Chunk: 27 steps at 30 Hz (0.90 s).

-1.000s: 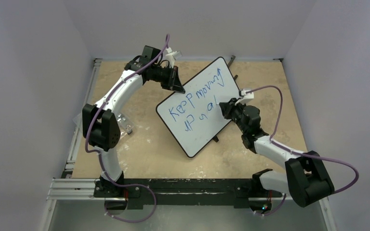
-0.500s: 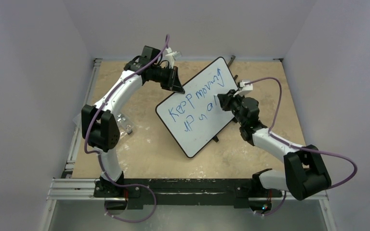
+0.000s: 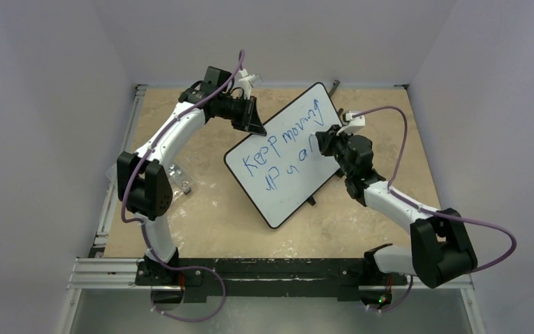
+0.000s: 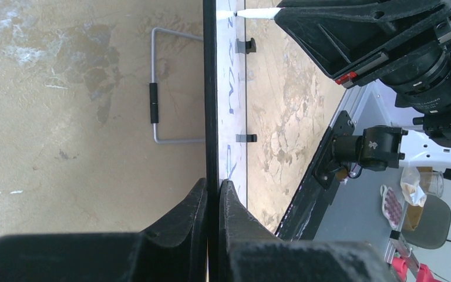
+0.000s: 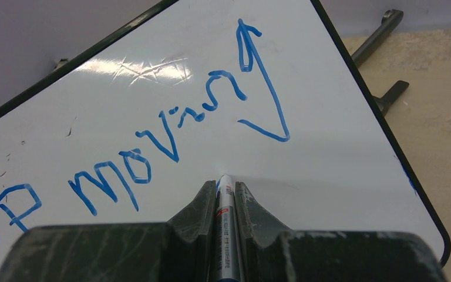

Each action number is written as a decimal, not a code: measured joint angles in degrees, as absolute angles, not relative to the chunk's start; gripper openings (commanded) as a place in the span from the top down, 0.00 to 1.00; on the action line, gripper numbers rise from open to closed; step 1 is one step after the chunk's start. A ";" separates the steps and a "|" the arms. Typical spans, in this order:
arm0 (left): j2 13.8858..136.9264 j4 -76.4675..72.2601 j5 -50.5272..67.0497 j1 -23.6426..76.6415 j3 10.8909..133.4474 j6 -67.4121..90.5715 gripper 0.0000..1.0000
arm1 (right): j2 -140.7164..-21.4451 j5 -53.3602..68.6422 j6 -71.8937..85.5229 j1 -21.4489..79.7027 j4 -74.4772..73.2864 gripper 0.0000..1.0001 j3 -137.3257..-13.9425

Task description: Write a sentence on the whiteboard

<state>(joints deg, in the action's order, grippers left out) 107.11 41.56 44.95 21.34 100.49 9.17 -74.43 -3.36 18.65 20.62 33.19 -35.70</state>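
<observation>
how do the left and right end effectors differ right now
The left end effector clamps the whiteboard by its rim; the right end effector grips a marker. The left sits at the board's edge, the right over its written face, tip at the surface. Both are shut.

Right wrist view: sentence (image 5: 170, 147) cut by left edge, first word mostly lost; second line mostly hidden behind right gripper (image 5: 224, 187). Barrel of marker (image 5: 224, 235) mostly hidden between its fingers (image 5: 197, 211). Left wrist view: whiteboard (image 4: 235, 59) edge-on (letters unreadable).

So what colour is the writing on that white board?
Blue. The sentence on the whiteboard shows best in the top external view.
</observation>
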 measured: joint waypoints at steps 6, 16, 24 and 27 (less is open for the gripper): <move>107.09 41.41 45.01 21.39 100.49 8.84 1.00 | -70.48 -4.05 17.76 20.60 29.69 1.00 -35.73; 106.56 41.54 44.99 21.56 100.36 8.75 1.00 | -65.12 -8.38 15.18 20.56 27.35 1.00 -35.70; 105.71 41.34 44.77 21.89 99.74 8.51 1.00 | -66.54 -9.56 14.68 20.51 26.92 1.00 -35.42; 105.71 41.34 44.75 21.89 99.74 8.34 1.00 | -67.94 -9.56 14.44 20.49 26.94 1.00 -35.42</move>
